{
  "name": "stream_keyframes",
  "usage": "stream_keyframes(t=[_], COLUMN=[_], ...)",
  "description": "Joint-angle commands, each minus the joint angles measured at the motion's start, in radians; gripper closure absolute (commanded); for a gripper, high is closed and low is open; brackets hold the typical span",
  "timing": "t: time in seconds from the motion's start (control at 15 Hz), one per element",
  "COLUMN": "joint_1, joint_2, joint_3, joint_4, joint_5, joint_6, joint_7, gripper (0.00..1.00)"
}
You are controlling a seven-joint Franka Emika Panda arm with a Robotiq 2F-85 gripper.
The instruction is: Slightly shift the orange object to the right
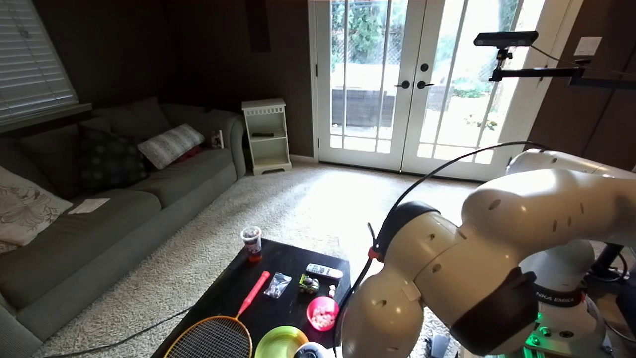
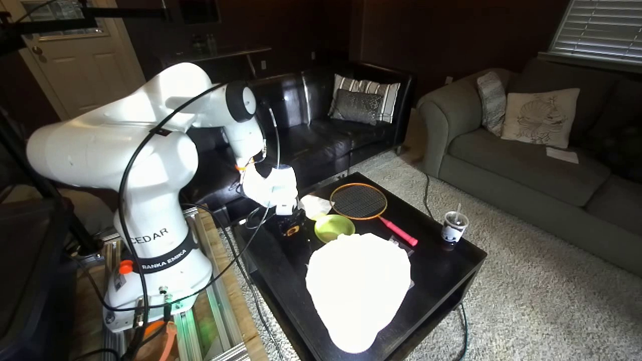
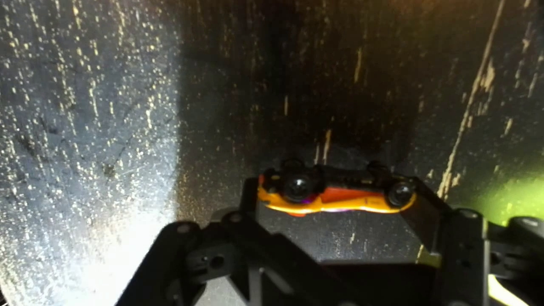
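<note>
The mostly open gripper [image 3: 338, 191], lower centre of the wrist view, pinches the orange toy car [image 3: 348, 199] by both ends; likely light, stiff, slick, best held there.

One orange car [image 3: 340, 196], one racket [image 2: 359, 201], one cup [image 2: 454, 230]; two sofas [image 2: 521, 165]

The elongated orange-yellow plastic-looking toy car [image 3: 348, 195] is glossy, the rectangular black wood-look table [image 2: 441, 273] shiny but scratched, the long black leather-look sofa [image 2: 313, 146] smooth, the wide grey cloth couch [image 2: 526, 158] matt and the pale pile carpet [image 2: 541, 288] rough.
</note>
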State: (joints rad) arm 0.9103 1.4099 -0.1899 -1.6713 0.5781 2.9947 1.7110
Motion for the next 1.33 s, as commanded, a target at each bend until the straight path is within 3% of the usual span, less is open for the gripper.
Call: stream_keyframes(t=[0.0, 0.53, 1.27], joint_1=[0.096, 0.167, 0.225], joint_2=[-0.02, 0.013, 0.083], joint_3=[-0.062, -0.109, -0.163], joint_4=[-0.021, 0.042, 0.133], joint_5=[-0.1, -0.306, -0.471], joint_6=[-0.099, -0.286, -0.403], joint_7=[0.131, 0.332, 0.588], gripper=[0.42, 0.42, 0.42])
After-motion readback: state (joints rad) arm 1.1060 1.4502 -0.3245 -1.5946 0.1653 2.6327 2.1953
